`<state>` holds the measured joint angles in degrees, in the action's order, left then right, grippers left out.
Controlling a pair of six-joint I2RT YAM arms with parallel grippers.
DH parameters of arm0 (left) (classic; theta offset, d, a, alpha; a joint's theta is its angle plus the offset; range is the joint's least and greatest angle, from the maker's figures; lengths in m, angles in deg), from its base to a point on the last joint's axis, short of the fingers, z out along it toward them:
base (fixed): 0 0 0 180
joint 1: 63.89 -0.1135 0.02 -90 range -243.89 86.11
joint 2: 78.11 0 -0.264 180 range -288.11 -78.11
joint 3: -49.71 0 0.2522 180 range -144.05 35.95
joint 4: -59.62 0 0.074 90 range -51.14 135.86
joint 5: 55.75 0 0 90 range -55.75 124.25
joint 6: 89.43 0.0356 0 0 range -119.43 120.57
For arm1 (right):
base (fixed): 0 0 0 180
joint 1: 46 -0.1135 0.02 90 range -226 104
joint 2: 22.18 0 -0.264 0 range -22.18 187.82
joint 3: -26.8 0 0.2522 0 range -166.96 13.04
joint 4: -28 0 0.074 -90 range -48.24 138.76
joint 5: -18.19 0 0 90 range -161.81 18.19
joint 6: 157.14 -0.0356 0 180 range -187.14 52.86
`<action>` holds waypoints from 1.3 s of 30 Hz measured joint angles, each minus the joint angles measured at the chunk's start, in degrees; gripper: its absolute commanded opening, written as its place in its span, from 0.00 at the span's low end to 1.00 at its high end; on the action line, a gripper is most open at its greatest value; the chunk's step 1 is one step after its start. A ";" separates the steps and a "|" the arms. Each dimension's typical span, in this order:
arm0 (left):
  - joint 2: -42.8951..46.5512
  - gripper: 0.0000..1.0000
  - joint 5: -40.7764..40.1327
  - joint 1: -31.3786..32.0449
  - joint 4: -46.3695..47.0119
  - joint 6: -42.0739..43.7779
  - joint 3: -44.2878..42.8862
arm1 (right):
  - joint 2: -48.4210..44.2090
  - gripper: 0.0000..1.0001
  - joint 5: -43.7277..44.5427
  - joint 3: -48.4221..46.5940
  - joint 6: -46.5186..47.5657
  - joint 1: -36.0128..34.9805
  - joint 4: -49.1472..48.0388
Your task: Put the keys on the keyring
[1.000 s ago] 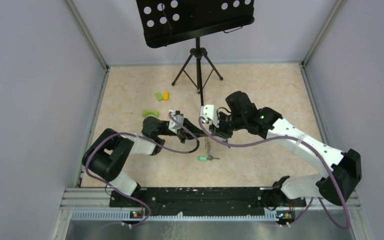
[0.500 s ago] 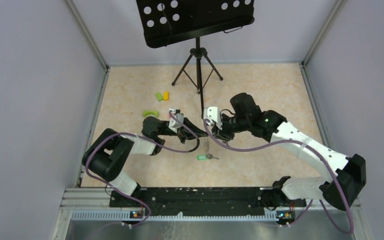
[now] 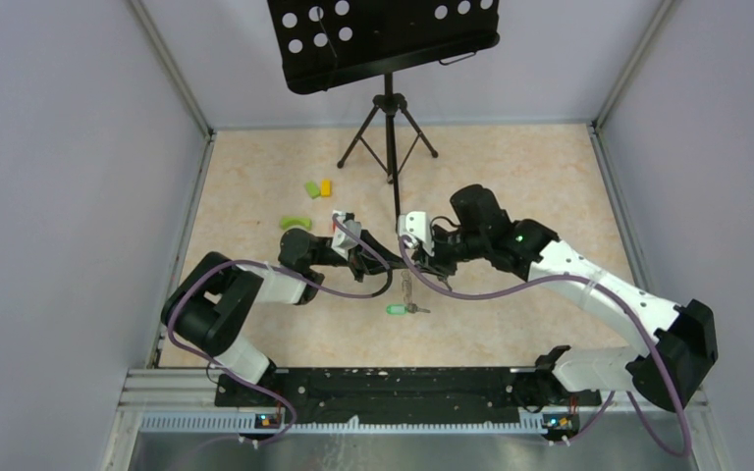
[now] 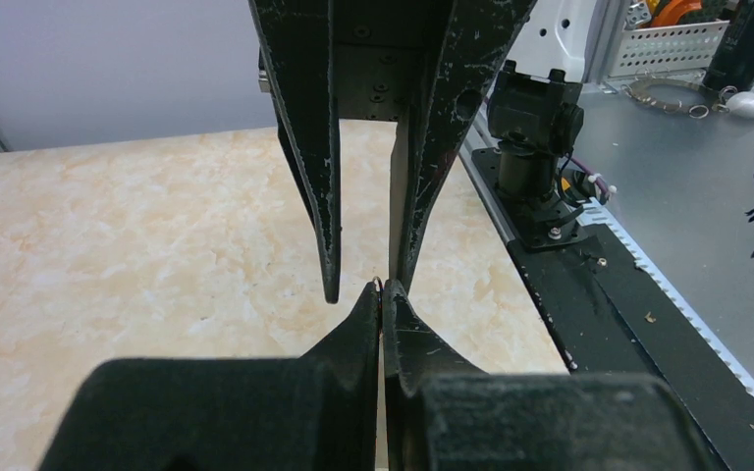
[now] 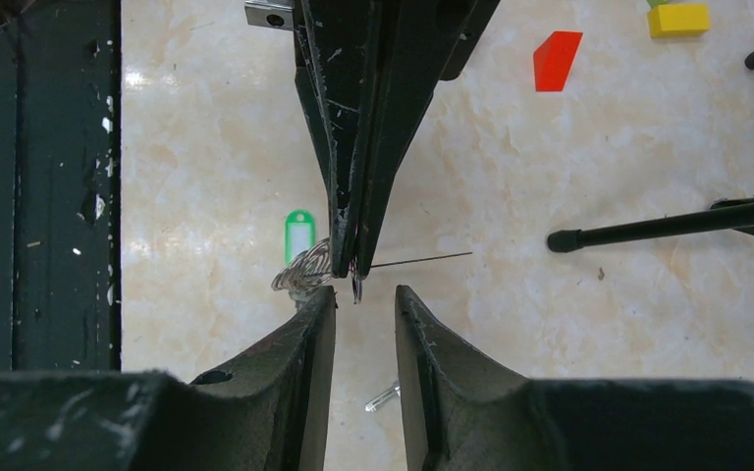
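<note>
Keyring (image 5: 306,269) hangs pinched in the closed left tool (image 5: 353,267); right tool (image 5: 365,292) stands narrowly open just beside it.

Music stand (image 3: 383,44) top beyond the edge; green-tagged key (image 3: 400,310) too tiny.

The top view looks down from the near edge. The close wrist views apparently face each other over the mid worktop (image 3: 511,177).

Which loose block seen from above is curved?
The green arch-shaped block beside the left arm; the other green block and yellow block are straight.
</note>
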<state>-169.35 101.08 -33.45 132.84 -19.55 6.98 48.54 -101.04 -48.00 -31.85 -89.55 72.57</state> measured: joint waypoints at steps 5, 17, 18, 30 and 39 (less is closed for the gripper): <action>0.00 0.00 0.00 0.00 0.02 -0.39 0.00 | 0.48 0.23 -0.50 0.63 -0.02 0.00 -0.92; 0.00 0.00 -0.17 0.00 0.02 -0.81 0.00 | 0.72 0.16 -0.94 0.68 -0.44 0.13 -2.08; 0.00 0.00 -0.22 0.00 0.02 -0.81 0.00 | 0.72 0.16 -0.96 0.70 -0.46 0.13 -2.08; 0.00 0.00 -0.20 0.00 0.02 -0.87 0.00 | 1.75 0.11 -1.31 1.18 -0.48 0.13 -2.47; -0.04 0.00 -0.24 0.00 0.02 -0.87 0.00 | 1.77 0.00 -1.73 1.42 -0.55 0.13 -2.43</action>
<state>-169.39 100.84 -33.45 132.86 -20.43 6.98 50.31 -102.77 -46.58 -32.40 -89.42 70.14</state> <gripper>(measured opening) 0.004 0.009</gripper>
